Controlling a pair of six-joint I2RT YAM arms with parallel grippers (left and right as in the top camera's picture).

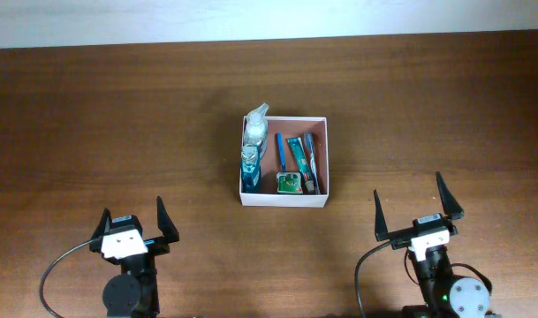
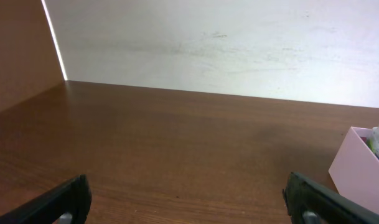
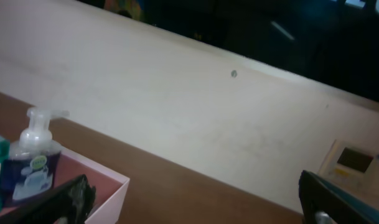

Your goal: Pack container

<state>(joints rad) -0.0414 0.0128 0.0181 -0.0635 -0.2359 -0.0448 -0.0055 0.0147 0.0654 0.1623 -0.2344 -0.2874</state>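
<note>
Ahead of me on the table [image 1: 118,106], between my two arms, sits the container [image 1: 284,200]. It is forward and to the right of my left claw [image 1: 132,205], and forward and to the left of my right claw [image 1: 407,184]. Both claws hang near my edge of the table, jaws spread wide and holding nothing. I judge the right claw the nearer of the two, though not by much.

The container is close to square, so it has no long axis to speak of, and it sits turned only a touch against the table's edge. Its contents do have one. A pump bottle [image 1: 256,124] and a blue bottle [image 1: 250,166] stand along the left wall, one behind the other. A toothbrush [image 1: 280,152] and a tube [image 1: 297,152] lie side by side, running away from me. A small green packet [image 1: 290,183] lies by the near wall.

The overhead view shows nothing loose on the wood, so the packing looks done or nearly so — any reach from here would go forward and inward.

The surface is dark brown wood grain, flat and smooth. A pale wall [image 1: 251,18] rises behind its far edge, and from my right wrist I see a small panel [image 3: 354,160] mounted on it.
</note>
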